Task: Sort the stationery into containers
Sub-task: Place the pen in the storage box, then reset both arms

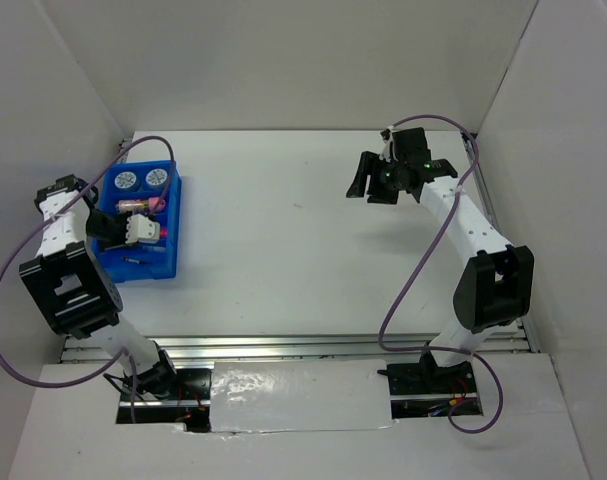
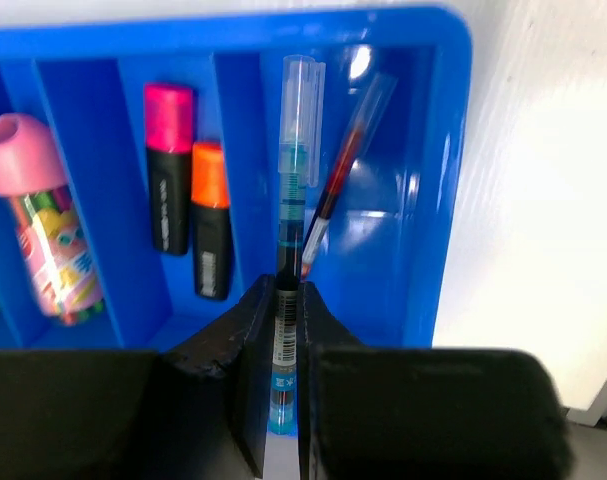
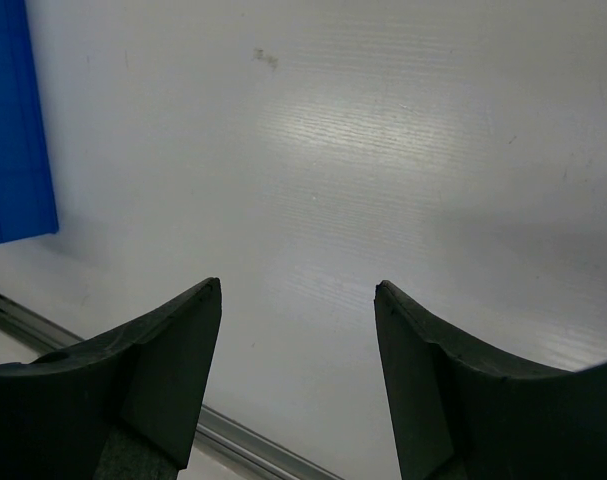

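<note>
Barcode sticker on blue pen (image 2: pixel 295 170) barrel, digits unreadable. Cartoon print on pink-capped bottle (image 2: pixel 45 230), no legible text. Left tool (image 2: pixel 285 300) is clamped on the blue pen's lower barrel. Pen lies over the end compartment of tray (image 2: pixel 438 200), beside red pen (image 2: pixel 343 170). Tray sits at worktop (image 3: pixel 383 150) left. Left arm bent over tray. Right arm reaches far right, right tool (image 3: pixel 297 288) spread, holding nothing.

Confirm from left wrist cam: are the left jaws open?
No, the left gripper has its jaws shut on the blue pen, held over the blue tray compartment where the red pen lies.
</note>
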`<state>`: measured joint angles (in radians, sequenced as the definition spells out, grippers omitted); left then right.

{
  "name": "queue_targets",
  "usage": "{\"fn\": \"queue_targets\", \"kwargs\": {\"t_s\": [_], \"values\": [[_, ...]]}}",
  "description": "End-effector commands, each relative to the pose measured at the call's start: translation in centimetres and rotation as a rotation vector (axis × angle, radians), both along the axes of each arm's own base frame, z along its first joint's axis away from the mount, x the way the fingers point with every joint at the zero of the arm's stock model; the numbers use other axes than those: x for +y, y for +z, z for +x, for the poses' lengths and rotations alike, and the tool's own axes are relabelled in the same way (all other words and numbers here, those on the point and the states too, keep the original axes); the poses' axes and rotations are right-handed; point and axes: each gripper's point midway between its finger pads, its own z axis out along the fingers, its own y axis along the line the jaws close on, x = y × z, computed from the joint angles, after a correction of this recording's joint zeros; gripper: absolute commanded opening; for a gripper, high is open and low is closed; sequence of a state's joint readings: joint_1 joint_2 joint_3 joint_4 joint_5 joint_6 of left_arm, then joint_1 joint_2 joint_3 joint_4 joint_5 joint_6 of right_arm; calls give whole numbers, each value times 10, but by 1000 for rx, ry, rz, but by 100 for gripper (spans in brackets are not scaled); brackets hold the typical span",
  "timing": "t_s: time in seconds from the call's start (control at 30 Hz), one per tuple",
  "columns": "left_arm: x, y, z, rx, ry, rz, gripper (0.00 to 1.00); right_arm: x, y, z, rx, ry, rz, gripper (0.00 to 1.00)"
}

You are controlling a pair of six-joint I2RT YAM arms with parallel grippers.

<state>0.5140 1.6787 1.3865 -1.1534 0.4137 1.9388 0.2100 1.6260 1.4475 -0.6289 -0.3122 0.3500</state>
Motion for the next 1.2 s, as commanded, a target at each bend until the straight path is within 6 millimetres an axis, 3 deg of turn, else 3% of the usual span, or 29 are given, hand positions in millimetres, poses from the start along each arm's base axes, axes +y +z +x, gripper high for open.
{"fn": "queue_targets", "kwargs": {"t_s": [0.0,0.2,0.33,0.43,0.53,0.57,0.63,0.67,0.73,0.77,0.8,0.83,0.87,0.93,0.97,1.07,1.1,1.17], "values": [[-11,-5,2,13,-5,-21,20,3,9,3,-38,13,-9,69],[-17,-12,1,68,-2,-30,43,1,11,2,-48,10,-16,69],[-17,-9,3,67,3,-29,51,1,11,2,-47,10,-14,69],[-15,2,7,46,17,-35,52,2,14,2,-52,12,-13,69],[-14,47,27,-64,88,-112,52,2,15,1,-57,15,-13,69],[-19,85,46,-152,150,-177,52,1,16,1,-63,17,-14,70],[-31,127,65,-214,242,-270,53,0,18,0,-74,28,-25,71],[-62,161,80,-218,332,-355,54,-1,20,0,-85,35,-34,72],[-87,194,103,-282,409,-403,55,-6,29,-1,-129,84,-72,77],[-107,204,104,-246,501,-479,56,-8,33,-2,-145,104,-80,79],[-145,217,100,-248,448,-517,59,-14,40,-3,-176,123,-101,81],[-161,233,111,-312,435,-560,63,-19,44,-4,-191,128,-112,86],[-199,212,106,-198,506,-635,85,-26,44,-3,-198,114,-138,90],[-234,206,104,-186,525,-686,92,-43,46,-4,-210,81,-175,98],[-264,201,99,-145,512,-716,99,-52,46,-3,-212,57,-199,100],[-306,174,104,-38,632,-764,99,-79,36,-9,-188,8,-230,100],[-317,155,107,19,644,-746,99,-91,32,-10,-175,-15,-240,100],[-331,140,105,114,680,-746,99,-101,21,-19,-156,-21,-248,100]]}}
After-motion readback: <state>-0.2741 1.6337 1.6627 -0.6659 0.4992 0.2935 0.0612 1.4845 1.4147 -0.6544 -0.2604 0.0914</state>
